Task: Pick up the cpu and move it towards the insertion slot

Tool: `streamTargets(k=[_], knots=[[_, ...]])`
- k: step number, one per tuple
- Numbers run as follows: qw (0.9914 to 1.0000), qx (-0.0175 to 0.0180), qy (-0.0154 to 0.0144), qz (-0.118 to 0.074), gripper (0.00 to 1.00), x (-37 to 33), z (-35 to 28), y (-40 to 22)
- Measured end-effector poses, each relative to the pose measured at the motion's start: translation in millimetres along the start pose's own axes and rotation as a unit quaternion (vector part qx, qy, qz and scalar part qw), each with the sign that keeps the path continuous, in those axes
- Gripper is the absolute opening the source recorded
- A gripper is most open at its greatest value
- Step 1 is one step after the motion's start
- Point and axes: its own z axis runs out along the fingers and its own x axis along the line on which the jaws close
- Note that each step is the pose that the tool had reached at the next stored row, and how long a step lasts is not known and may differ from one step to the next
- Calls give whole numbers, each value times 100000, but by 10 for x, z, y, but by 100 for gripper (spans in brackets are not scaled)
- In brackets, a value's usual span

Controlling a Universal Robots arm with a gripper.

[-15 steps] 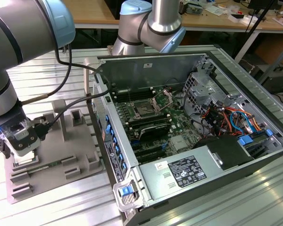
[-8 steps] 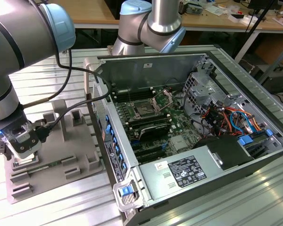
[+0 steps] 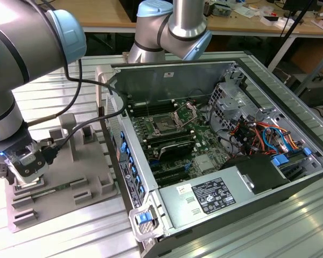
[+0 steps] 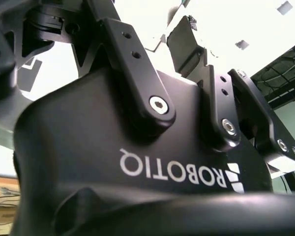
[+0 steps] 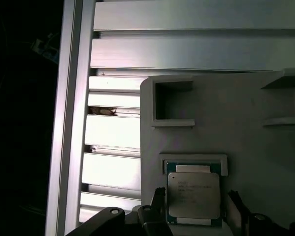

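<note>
Faint rows of small print, too fine to make out, cross the dull silvery square lid of the cpu (image 5: 193, 194), which lies between the spread fingers of the black pincer (image 5: 195, 219) in the first wrist view. In the second wrist view, white capital lettering (image 4: 179, 172), ending in a chevron mark, runs upside down across the pincer's moulded housing. In the exterior view, 2 tags, a white sticker (image 3: 184, 189) and a black label (image 3: 213, 198), sit on the grey metal power-supply box (image 3: 231, 180); their print is illegible.
</note>
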Motion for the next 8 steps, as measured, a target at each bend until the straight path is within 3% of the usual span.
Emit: streamTargets(k=[8], knots=[[100000,1,4,-108,60,8,69,-2]])
